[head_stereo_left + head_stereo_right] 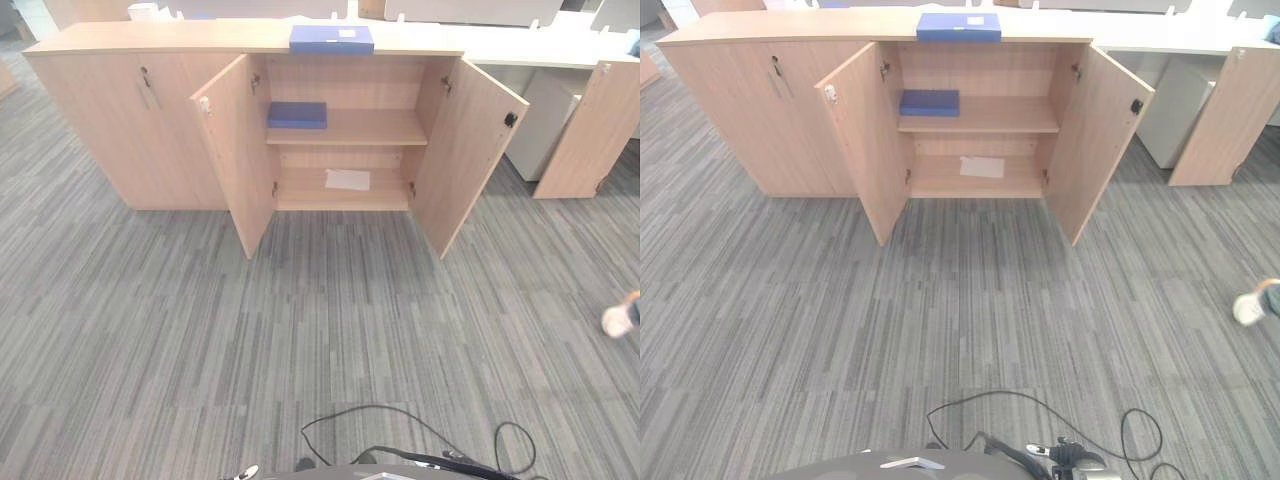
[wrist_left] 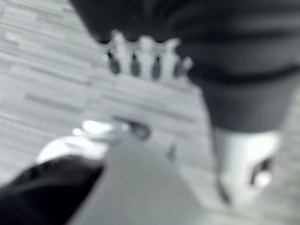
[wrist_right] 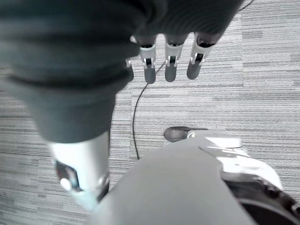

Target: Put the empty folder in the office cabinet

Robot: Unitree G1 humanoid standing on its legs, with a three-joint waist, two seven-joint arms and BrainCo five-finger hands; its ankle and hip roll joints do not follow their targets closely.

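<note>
Fingers (image 3: 171,63) of right hand (image 3: 154,28) and left hand (image 2: 145,58) hanging straight, empty, well short of cabinet (image 1: 130,130); folder (image 1: 331,38) lying on cabinet top above open doors; risk: snagging door (image 1: 466,150) or knocking folder off behind.

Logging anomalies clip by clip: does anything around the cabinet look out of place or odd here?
Little stands out. The office cabinet has both middle doors open; one blue folder lies on its top, another blue folder on the upper shelf. A loose white sheet lies slightly askew on the bottom shelf. A person's shoe shows at the right edge.
</note>
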